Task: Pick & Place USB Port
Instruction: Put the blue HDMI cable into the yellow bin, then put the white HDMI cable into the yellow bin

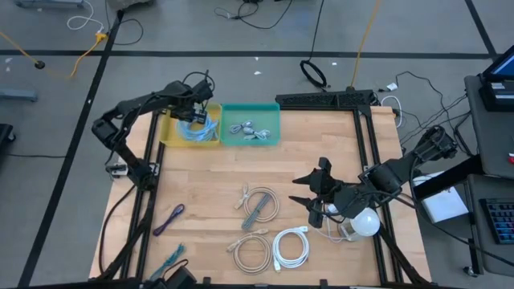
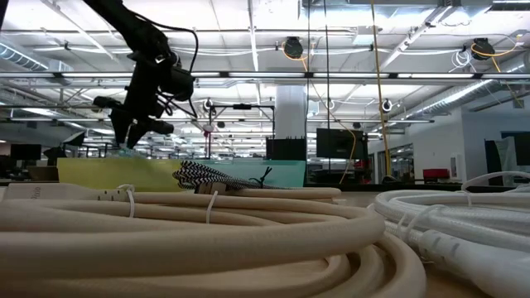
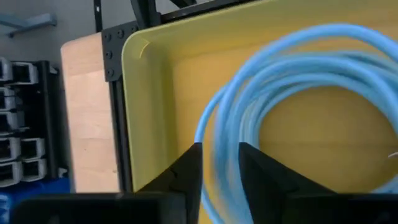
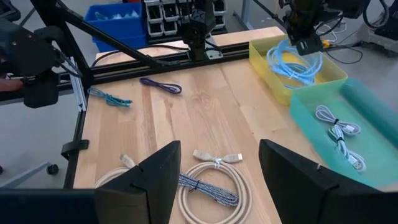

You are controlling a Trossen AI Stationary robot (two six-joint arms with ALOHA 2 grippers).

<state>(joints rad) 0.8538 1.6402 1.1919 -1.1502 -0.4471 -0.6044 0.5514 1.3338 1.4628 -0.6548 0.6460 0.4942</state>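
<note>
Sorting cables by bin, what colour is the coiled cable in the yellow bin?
Light blue cable, clearest in the left wrist view.

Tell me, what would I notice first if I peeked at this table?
Probably the bright blue cable coiled in the yellow bin at the table's far edge, with the left gripper hanging right over it. Next to it sits a green bin holding grey cables. Nearer the front, white and cream cable coils lie on the wood, and the right gripper waits with its fingers half open.
</note>
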